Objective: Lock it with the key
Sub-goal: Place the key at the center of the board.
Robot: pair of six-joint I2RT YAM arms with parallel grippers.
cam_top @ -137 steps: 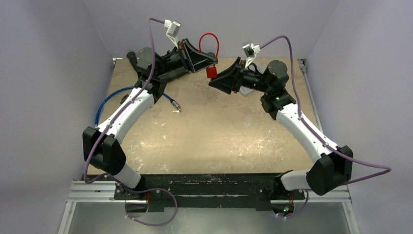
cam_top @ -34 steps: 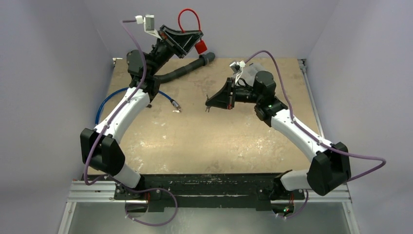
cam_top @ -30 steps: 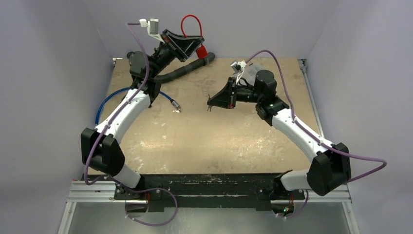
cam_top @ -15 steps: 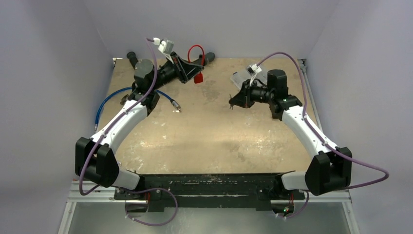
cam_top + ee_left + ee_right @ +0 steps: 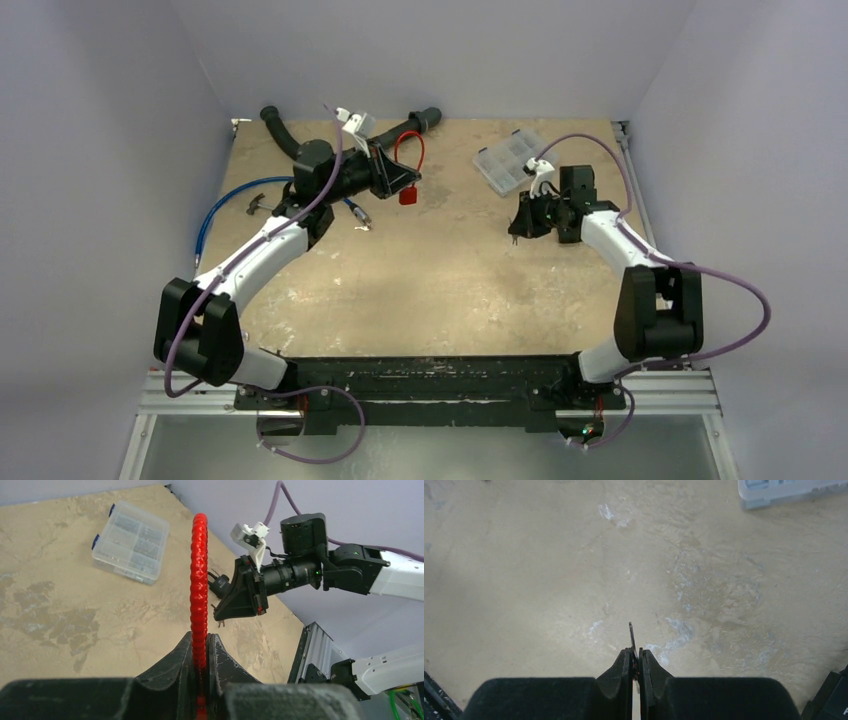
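Toward the back of the tabletop (image 5: pixel 450 290), the two arms face each other with a stretch of bare surface between them. The left gripper (image 5: pixel 201 649) is pressed together on the red cable (image 5: pixel 199 575) of the lock. The loop stands up out of its fingers, and in the overhead view the small red lock body (image 5: pixel 408 196) hangs at the gripper's tip. It dangles well above the surface.

The right gripper (image 5: pixel 636 656) is pinched on the key (image 5: pixel 631 635). Only the thin blade pokes forward past the fingertips, pointing down at the tabletop, well apart from the lock. A clear plastic parts box (image 5: pixel 510 158) sits behind the right arm, out of the way.

As I judge it, the step in hand is carrying the key away from the lock to set it down, and it is nearly done. The keyhole shows in no view, but the first need is to lower the key to the tabletop. Because the hold is on the flexible cable and not on the body, the lock will likely swing or twist when the left arm moves. The right arm ought to set the key down slowly on the tabletop and then let go, since so shallow a pinch could let the key pivot or slip.
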